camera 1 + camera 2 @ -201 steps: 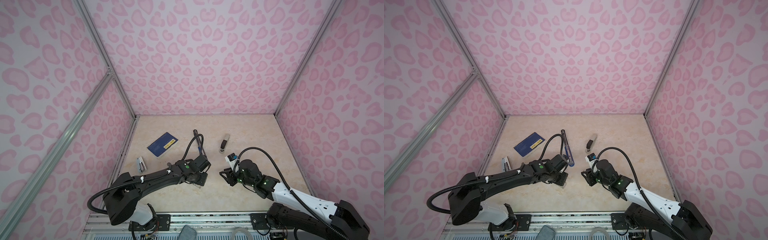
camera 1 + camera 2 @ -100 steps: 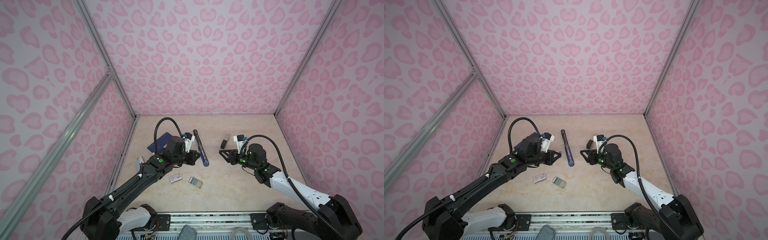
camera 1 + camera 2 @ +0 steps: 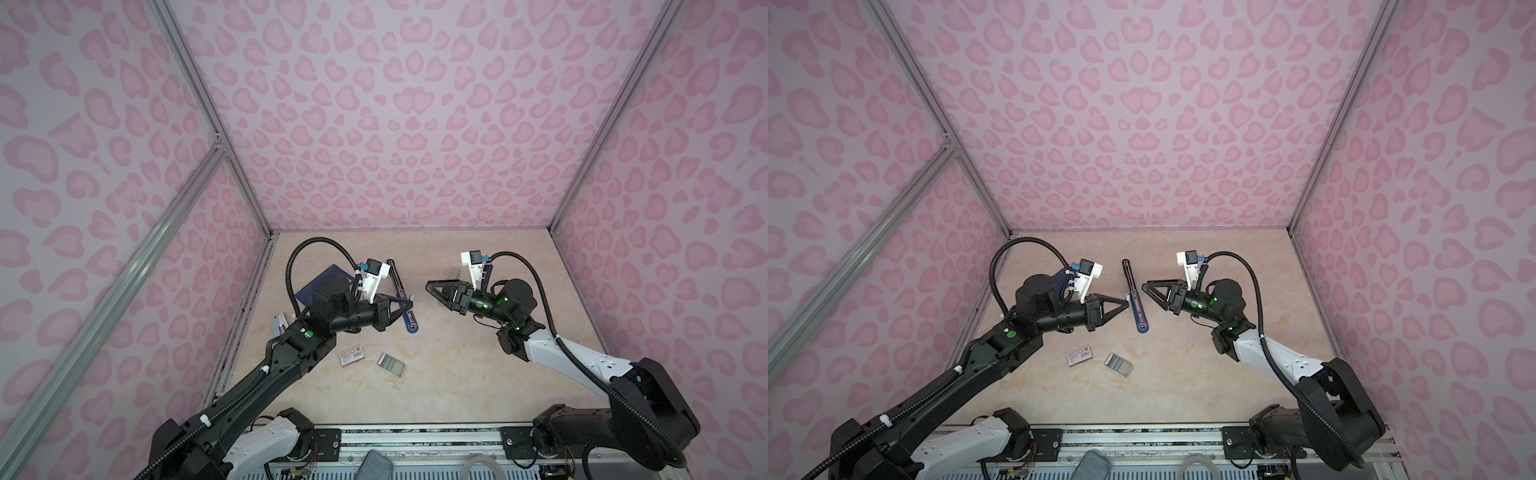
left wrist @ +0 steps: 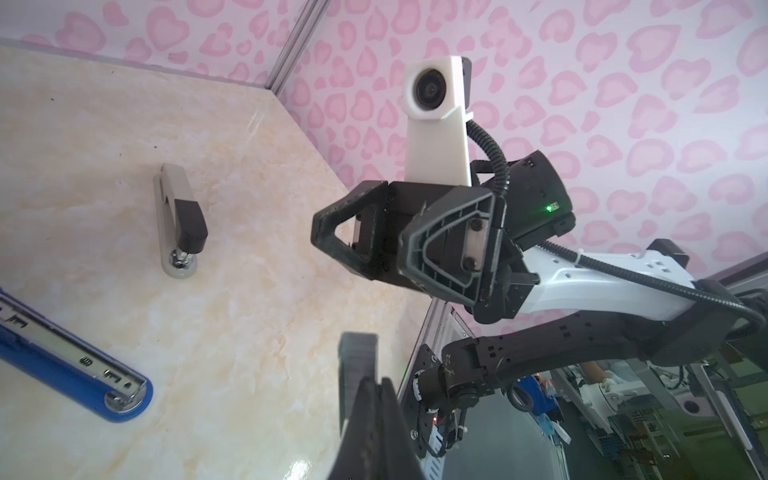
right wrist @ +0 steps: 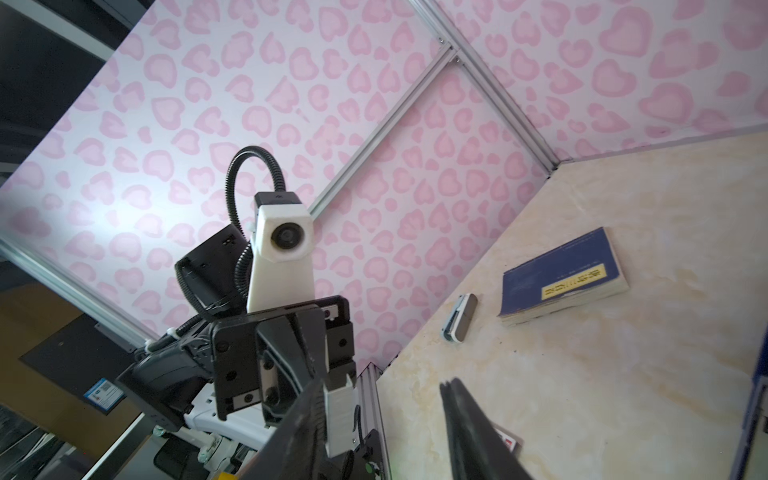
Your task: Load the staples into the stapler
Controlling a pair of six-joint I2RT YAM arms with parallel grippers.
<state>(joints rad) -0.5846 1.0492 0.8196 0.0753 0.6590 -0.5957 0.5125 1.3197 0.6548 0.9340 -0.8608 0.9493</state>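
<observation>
A long blue stapler (image 3: 402, 297) lies opened flat mid-table, its metal channel (image 4: 70, 357) facing up. My left gripper (image 3: 409, 308) hovers high above it, shut on a short silvery strip of staples (image 5: 338, 409). The strip sticks out beside the shut fingertips (image 4: 376, 388) in the left wrist view. My right gripper (image 3: 428, 286) faces the left one from across the stapler, open with nothing between its fingers (image 5: 461, 415). The white tray of staples (image 3: 390, 362) and its red-labelled sleeve (image 3: 351, 356) lie apart on the table, nearer the front.
A dark blue booklet (image 5: 561, 278) lies at the back left, partly under the left arm. A small grey and black stapler (image 4: 178, 224) sits behind the right gripper. Another small stapler (image 3: 280, 326) lies by the left wall.
Both arms have risen from the front of the table and swung back to face each other over the blue stapler. The tray and sleeve lie uncovered. The right jaws stand slightly wider.
</observation>
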